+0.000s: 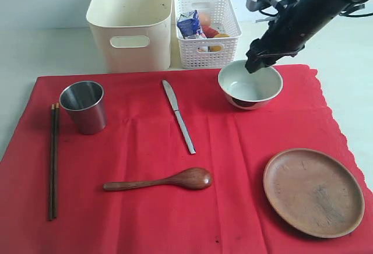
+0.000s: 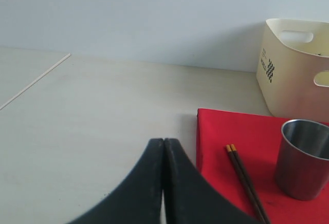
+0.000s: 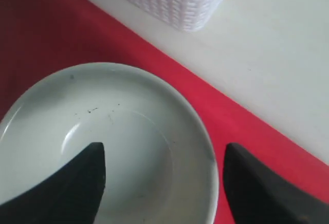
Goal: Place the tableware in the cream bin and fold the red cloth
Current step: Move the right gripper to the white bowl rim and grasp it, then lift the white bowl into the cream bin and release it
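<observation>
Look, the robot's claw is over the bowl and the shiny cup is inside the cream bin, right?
Not quite. The steel cup is not inside the cream bin. It stands on the red cloth, next to the chopsticks, as the exterior view shows. The rest is right: the right gripper is over the bowl.

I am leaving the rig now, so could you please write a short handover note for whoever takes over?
Left gripper shut, over the table beside the red cloth.
Right gripper open, jaws astride the bowl rim.
Cup, chopsticks, knife, spoon, bowl, plate all on the flat cloth.
Cream bin shows no tableware.
Done: nothing. Left: bin six pieces, fold cloth.
</observation>
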Motion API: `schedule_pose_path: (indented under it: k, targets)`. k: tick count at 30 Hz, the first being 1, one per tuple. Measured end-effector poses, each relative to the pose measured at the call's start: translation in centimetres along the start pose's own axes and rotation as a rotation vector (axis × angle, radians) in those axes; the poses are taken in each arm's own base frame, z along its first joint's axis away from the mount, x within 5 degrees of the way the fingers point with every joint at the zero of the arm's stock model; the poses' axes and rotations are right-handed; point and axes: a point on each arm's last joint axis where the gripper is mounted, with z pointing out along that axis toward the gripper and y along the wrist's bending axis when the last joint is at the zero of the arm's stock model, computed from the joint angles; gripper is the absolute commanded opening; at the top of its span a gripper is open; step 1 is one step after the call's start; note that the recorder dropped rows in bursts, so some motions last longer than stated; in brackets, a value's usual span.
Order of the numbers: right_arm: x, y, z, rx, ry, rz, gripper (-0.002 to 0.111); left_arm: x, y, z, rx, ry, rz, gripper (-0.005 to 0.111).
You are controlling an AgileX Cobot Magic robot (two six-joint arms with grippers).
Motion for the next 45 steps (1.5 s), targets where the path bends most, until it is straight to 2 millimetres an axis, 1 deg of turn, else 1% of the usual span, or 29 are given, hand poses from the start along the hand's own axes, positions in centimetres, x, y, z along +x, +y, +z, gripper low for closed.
schedule_pose_path:
  k: [4, 8, 10, 17, 25, 30, 33, 38, 45]
  targets:
    - [0.4, -0.4, 1.1, 0.034, 0.032, -0.045, 0.064, 0.0, 0.0, 0.0, 0.0, 0.0, 0.0, 0.001]
    - [0.6, -0.7, 1.5, 0.061, 0.043, -0.049, 0.062, 0.0, 0.0, 0.0, 0.0, 0.0, 0.0, 0.001]
    - [0.6, -0.7, 1.5, 0.057, 0.04, -0.041, 0.059, 0.0, 0.0, 0.0, 0.0, 0.0, 0.0, 0.001]
    - [0.5, -0.6, 1.5, 0.049, 0.033, -0.037, 0.042, 0.0, 0.0, 0.0, 0.0, 0.0, 0.0, 0.001]
    - [0.5, -0.6, 1.5, 0.048, 0.034, -0.045, 0.041, 0.0, 0.0, 0.0, 0.0, 0.0, 0.0, 0.001]
    - [0.9, -0.7, 2.6, 0.038, 0.056, -0.08, 0.035, 0.0, 0.0, 0.0, 0.0, 0.0, 0.0, 0.001]
    - [1.0, -0.8, 2.8, 0.036, 0.061, -0.091, 0.025, 0.0, 0.0, 0.0, 0.0, 0.0, 0.0, 0.001]
    - [0.2, -0.9, 2.2, 0.029, 0.054, -0.101, 0.0, 0.0, 0.0, 0.0, 0.0, 0.0, 0.0, 0.001]
    - [-0.1, -0.7, 2.0, 0.016, 0.049, -0.093, 0.0, 0.0, 0.0, 0.0, 0.0, 0.0, 0.0, 0.001]
